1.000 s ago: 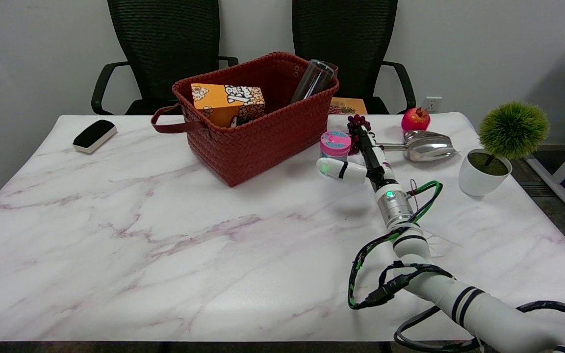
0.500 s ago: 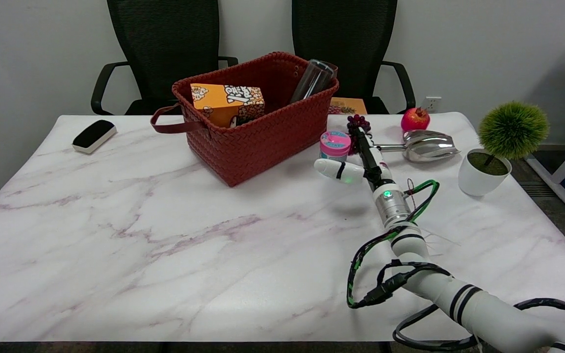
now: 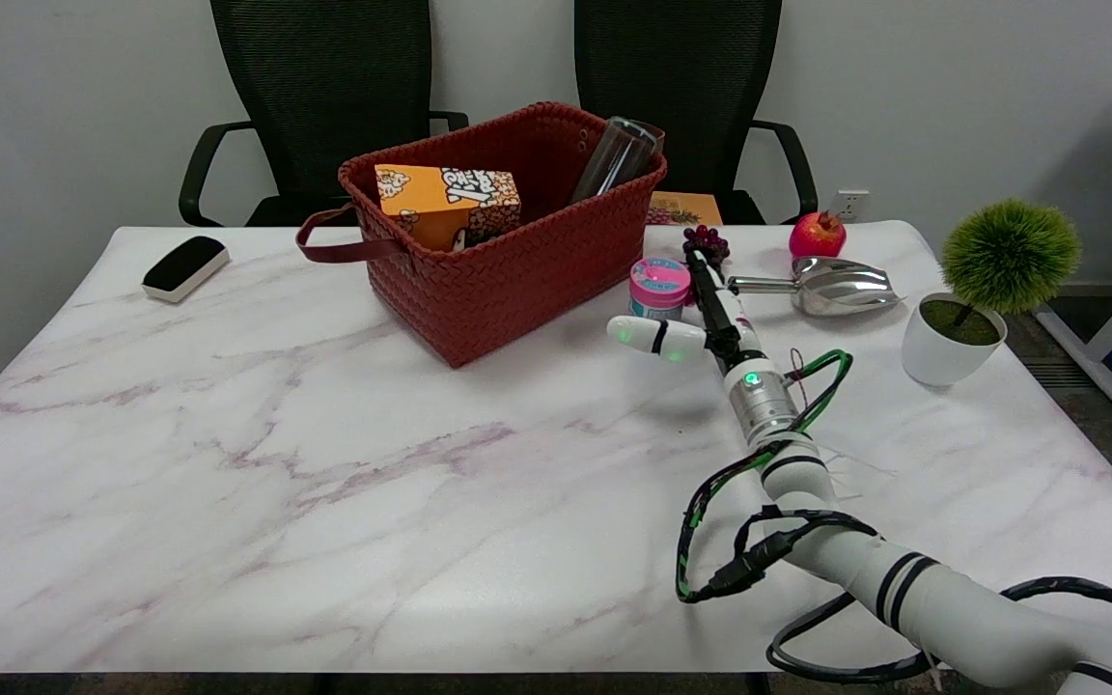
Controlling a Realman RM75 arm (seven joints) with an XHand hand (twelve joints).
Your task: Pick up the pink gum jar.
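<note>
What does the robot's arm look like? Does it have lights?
The right arm is white with black rings and a silver metal wrist. Black and green cables loop alongside it. The hand is black and white, with white fingers. Yes: green lights glow on the wrist and on a finger.

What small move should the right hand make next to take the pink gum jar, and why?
Probably move the open hand closer to the pink gum jar. The right hand is open beside it, thumb in front, fingers along its right side, not gripping yet.
</note>
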